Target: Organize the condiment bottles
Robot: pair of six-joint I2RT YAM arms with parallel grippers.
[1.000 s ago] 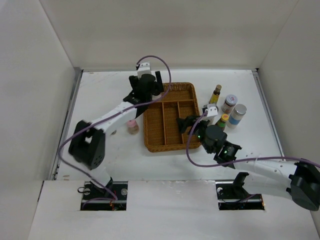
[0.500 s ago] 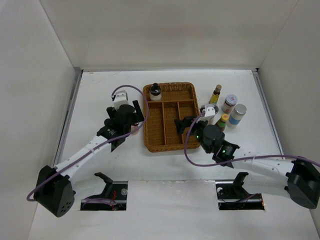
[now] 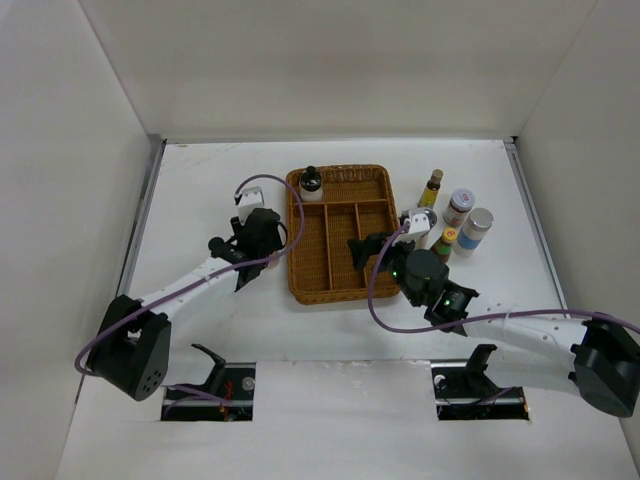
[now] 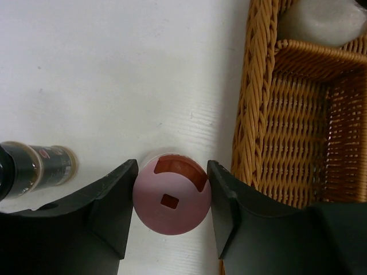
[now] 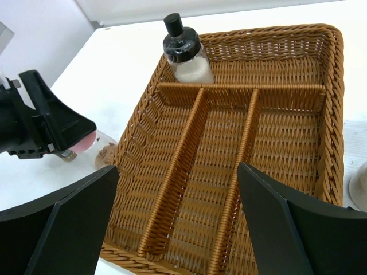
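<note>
My left gripper (image 4: 172,172) is shut on a pink-capped bottle (image 4: 172,201) that stands on the table just left of the wicker tray (image 3: 336,296). Both fingers press the cap's sides. In the top view the gripper (image 3: 266,256) hides that bottle. A black-capped bottle (image 3: 311,183) (image 5: 184,51) stands in the tray's back left corner. A dark bottle (image 4: 35,169) stands on the table left of the pink one. My right gripper (image 5: 178,172) (image 3: 364,250) hangs open over the tray's long compartments, holding nothing. Several more bottles stand right of the tray, among them a brown-capped one (image 3: 432,187) and a blue-labelled one (image 3: 475,228).
The wicker tray (image 5: 334,86) has one cross compartment at the back and three long ones in front. White walls enclose the table on three sides. The right arm's purple cable (image 3: 378,300) loops near the tray's front right corner.
The left arm came away from the tray's back left corner, leaving the black-capped bottle there, swung to the tray's left side and shut on the pink-capped bottle. The right gripper barely moved.
</note>
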